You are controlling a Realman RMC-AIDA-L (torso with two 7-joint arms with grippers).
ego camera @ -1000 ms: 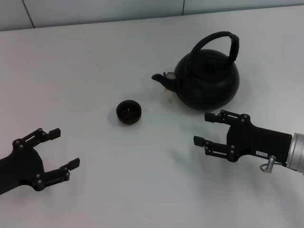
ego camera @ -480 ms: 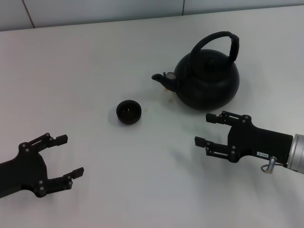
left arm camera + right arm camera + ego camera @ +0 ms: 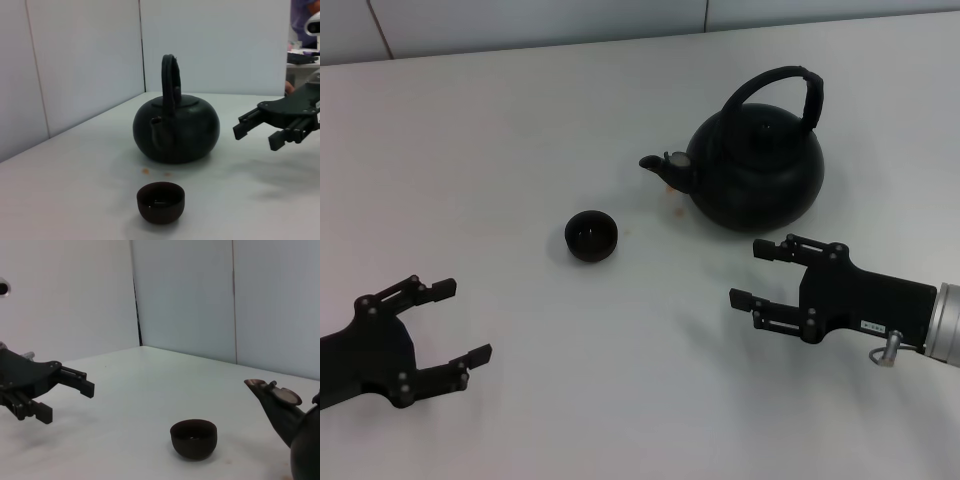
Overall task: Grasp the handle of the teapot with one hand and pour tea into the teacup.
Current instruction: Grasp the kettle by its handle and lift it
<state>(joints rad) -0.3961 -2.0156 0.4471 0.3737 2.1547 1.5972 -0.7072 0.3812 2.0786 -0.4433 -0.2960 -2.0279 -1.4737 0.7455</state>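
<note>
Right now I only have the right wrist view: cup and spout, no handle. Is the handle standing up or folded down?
Observer: Up. The handle arches upright over the teapot.
Operator: Right gripper holding anything?
Observer: No. The right gripper is empty, fingers open, on the teapot's near side and apart from it.
Operator: Left gripper close to the cup?
Observer: No. From the head view the left gripper is open, nearer the robot and to the left of the cup, with bare table between them.
</note>
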